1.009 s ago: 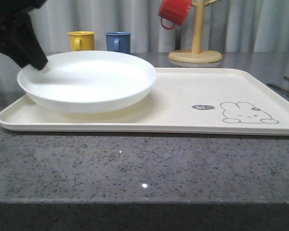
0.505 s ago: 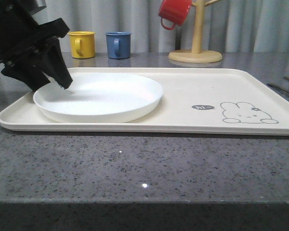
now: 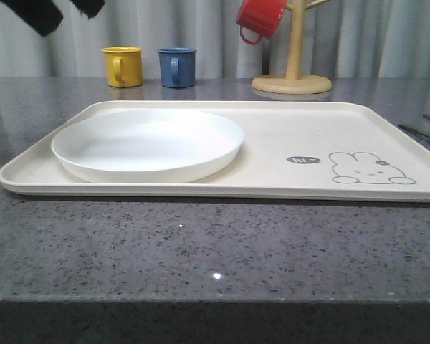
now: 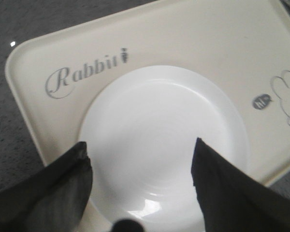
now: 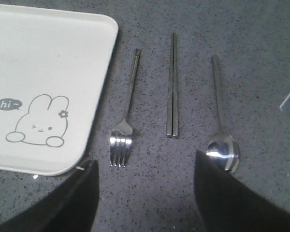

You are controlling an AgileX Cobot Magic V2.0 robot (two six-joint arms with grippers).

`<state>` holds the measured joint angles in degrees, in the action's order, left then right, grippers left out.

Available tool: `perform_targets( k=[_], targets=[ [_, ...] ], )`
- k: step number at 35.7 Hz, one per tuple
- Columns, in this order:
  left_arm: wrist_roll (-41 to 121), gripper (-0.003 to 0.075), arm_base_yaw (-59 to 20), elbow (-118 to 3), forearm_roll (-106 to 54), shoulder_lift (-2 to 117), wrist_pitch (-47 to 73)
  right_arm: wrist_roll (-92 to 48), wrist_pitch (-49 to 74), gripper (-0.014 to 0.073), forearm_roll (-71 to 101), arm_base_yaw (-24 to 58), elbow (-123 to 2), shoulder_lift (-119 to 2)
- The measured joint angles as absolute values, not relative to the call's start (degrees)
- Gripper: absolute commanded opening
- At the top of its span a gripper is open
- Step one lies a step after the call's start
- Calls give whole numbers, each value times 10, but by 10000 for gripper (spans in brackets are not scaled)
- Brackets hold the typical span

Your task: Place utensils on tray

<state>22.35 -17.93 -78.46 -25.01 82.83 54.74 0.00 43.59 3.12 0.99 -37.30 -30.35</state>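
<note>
The cream tray point(image 3: 287, 122) lies across the middle of the table, with a round white plate point(image 3: 147, 144) resting flat on its left half. My left gripper point(image 3: 68, 16) hangs open high above the tray's left end, and from the wrist the left gripper point(image 4: 140, 145) sits spread over the plate point(image 4: 159, 121) with nothing held. To the right of the tray point(image 5: 43, 58), a fork point(image 5: 125, 106), a pair of chopsticks point(image 5: 172, 87) and a spoon point(image 5: 220, 111) lie side by side on the grey counter. My right gripper point(image 5: 145, 159) hovers open above them, holding nothing.
A yellow mug point(image 3: 122, 66) and a blue mug point(image 3: 176, 67) stand behind the tray. A wooden mug tree point(image 3: 292, 72) with a red mug point(image 3: 259, 18) hanging from it stands at the back. The tray's right half carries a rabbit drawing point(image 3: 369, 169).
The plate went from tilted and raised at the tray's left end to lying flat on the tray. The left gripper let it go and rose to the upper left.
</note>
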Motion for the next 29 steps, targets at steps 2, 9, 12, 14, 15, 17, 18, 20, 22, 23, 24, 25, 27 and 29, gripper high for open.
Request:
perform_targets(
  k=[2, 9, 12, 14, 15, 17, 18, 20, 22, 23, 24, 25, 27, 29],
  targets=[
    [222, 426, -224, -783, -217, 800, 553, 0, 436, 461, 31, 10, -373, -303],
    [146, 419, -349, -740, -100, 719, 549, 0, 436, 461, 31, 10, -373, -303],
    [97, 419, -390, -708, -46, 680, 536, 0, 436, 461, 31, 10, -373, -303],
    [64, 419, -414, -685, -13, 650, 529, 0, 436, 461, 31, 10, -373, -303],
    [52, 419, -422, -675, 0, 636, 526, 0, 436, 461, 31, 10, -373, -303],
    [30, 419, -440, -649, 17, 601, 522, 0, 436, 461, 31, 10, -373, -303],
    [22, 419, -446, -637, 24, 583, 520, 0, 436, 461, 31, 10, -373, -303],
    [4, 419, -453, -608, 30, 540, 518, 0, 436, 461, 31, 10, -373, -303],
    [-5, 419, -454, -589, 33, 510, 516, 0, 436, 461, 31, 10, -373, -303],
    [-8, 419, -455, -582, 34, 498, 514, 0, 436, 461, 31, 10, -373, -303],
    [-10, 419, -455, -571, 36, 481, 513, 0, 436, 461, 31, 10, -373, -303],
    [-12, 419, -455, -564, 36, 468, 511, 0, 436, 461, 31, 10, -373, -303],
    [-14, 419, -455, -549, 37, 440, 505, 0, 436, 461, 31, 10, -373, -303],
    [-15, 419, -455, -536, 38, 414, 501, 0, 436, 461, 31, 10, -373, -303]
  ],
)
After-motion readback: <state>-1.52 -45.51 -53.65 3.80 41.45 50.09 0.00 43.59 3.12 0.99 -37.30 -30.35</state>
